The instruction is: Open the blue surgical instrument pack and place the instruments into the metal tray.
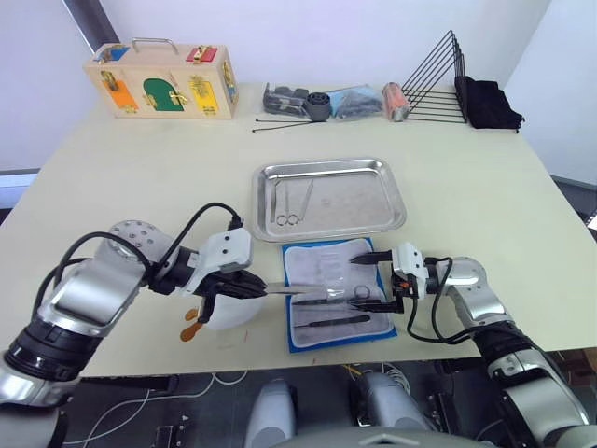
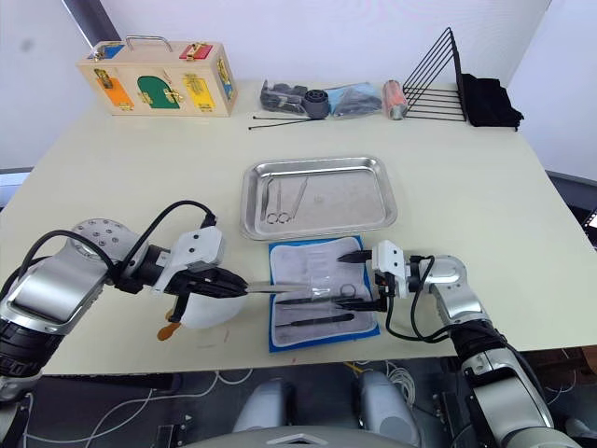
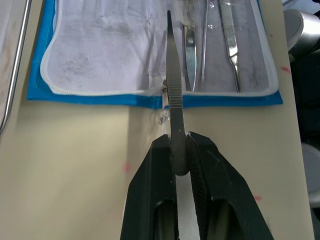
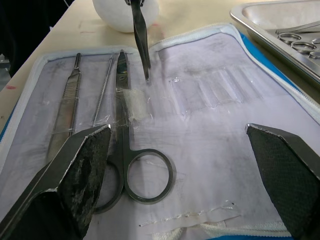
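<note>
On the cream bench, the flat blue fabric pack (image 1: 338,294) is lying open below the shiny steel tray (image 1: 330,196); my left tool (image 3: 181,150) is pinching ribbed silver tweezers (image 3: 173,95), my right tool (image 1: 377,280) gaping wide.

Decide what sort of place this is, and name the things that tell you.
Probably a robot training or test bench, not a clinic: one pale table mixes an opened blue surgical instrument pack and metal tray with a wooden latch-and-lock box and a black wire rack.

We are seeing the blue surgical instrument pack (image 1: 338,294) lying open below the metal tray (image 1: 328,197), instruments (image 4: 131,145) remaining pocketed, scissors (image 1: 293,204) lying in the tray.
</note>
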Motion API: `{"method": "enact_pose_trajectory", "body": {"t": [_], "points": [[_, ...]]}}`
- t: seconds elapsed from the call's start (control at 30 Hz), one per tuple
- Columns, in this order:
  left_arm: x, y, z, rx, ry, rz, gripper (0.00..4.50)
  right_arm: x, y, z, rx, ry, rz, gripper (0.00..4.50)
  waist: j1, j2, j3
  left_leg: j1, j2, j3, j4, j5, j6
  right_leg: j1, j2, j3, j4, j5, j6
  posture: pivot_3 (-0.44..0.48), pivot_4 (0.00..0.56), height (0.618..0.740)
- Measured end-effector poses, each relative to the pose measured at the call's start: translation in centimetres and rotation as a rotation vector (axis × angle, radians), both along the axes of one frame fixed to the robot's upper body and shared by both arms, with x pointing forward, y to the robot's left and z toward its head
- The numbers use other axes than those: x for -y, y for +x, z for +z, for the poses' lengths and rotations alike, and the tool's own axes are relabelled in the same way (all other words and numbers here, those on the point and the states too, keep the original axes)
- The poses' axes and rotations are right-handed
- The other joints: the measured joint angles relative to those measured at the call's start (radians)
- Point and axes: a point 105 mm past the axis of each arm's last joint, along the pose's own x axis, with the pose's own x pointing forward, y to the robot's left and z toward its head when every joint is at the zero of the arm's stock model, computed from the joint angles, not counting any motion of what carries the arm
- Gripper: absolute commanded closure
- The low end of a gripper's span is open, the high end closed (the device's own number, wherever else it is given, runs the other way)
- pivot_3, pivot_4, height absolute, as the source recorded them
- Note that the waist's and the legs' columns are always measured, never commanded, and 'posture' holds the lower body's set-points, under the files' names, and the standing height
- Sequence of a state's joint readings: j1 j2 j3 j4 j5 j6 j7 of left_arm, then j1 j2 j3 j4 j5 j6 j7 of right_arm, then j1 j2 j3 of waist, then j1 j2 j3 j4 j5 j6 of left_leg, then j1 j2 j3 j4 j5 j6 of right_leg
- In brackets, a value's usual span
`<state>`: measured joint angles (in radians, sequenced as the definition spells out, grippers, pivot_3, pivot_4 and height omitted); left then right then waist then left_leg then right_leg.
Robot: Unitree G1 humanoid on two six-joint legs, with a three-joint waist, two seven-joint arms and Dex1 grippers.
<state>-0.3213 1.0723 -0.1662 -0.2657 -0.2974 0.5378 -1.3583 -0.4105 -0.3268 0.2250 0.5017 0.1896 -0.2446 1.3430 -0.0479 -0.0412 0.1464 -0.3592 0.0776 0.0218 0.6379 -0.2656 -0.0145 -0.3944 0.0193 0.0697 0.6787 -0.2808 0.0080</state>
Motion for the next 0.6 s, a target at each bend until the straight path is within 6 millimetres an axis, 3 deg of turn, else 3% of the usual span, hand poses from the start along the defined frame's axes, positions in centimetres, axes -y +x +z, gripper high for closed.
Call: {"method": "enact_pose_trajectory", "body": {"t": [0.33, 0.6], "points": [[-0.2, 0.5, 1.3, 0.025, -0.051, 0.048, 4.39, 0.0, 0.0, 0.0, 0.000, 0.000, 0.000, 0.00, 0.000, 0.000, 0.000, 0.000, 0.000, 0.000, 0.000, 0.000, 0.000, 0.000, 0.000, 0.000, 0.000, 0.000, 0.000, 0.000, 0.150, 0.740], [2.8, 3.2, 3.6, 0.113, -0.246, 0.188, 4.39, 0.0, 0.0, 0.0, -0.002, -0.001, 0.001, 0.00, 0.001, -0.002, -0.001, 0.000, 0.000, 0.000, 0.000, 0.000, 0.000, 0.001, 0.001, 0.000, 0.000, 0.001, 0.001, 0.000, 0.150, 0.740]]}}
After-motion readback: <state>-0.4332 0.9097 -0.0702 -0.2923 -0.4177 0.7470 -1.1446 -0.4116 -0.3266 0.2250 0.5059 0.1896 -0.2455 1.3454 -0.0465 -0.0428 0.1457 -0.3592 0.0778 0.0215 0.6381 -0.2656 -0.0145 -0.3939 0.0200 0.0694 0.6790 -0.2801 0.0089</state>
